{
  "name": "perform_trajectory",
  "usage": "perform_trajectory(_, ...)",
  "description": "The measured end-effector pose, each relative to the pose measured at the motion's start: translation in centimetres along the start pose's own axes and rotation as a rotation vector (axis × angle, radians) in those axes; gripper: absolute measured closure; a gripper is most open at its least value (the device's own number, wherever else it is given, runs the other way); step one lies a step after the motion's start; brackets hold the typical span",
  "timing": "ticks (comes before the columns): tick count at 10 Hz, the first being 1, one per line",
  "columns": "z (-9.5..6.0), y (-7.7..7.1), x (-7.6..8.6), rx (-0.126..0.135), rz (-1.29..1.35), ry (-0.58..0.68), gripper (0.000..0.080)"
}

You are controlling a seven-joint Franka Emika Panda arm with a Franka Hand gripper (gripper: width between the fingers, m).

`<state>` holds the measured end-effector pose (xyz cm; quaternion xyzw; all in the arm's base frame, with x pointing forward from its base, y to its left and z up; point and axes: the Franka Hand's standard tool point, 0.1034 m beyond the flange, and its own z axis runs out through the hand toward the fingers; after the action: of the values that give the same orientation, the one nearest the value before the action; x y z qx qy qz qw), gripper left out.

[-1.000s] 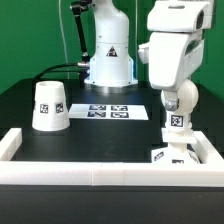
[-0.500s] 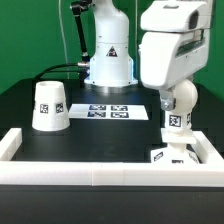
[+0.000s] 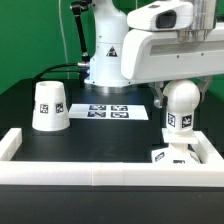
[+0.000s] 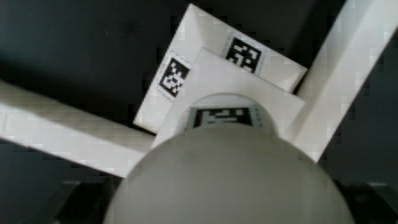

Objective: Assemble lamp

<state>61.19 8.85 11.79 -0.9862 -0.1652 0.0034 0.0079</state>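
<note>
The ball-shaped bulb hangs stem down over the flat square base, which lies in the rail corner at the exterior view's right. I cannot tell whether the stem touches the base. My gripper is shut on the bulb from above, and the fingers show at both sides of it below the wide white hand. In the wrist view the bulb fills the space between the dark fingers of the gripper, with the tagged base beyond it. The cone shade stands alone at the exterior view's left.
White border rails run along the front and meet at the corner round the base; they also show in the wrist view. The marker board lies at mid table. The arm's pedestal stands behind it.
The hand has turned about the bulb, so its wide body now reaches toward the exterior view's left. The bulb stays over the base. The shade has not moved.
</note>
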Motion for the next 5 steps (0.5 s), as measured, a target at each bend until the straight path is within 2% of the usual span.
perform_trajectory(5, 0.07, -0.04, -0.01, 0.001, 0.343, -0.001, 0.022)
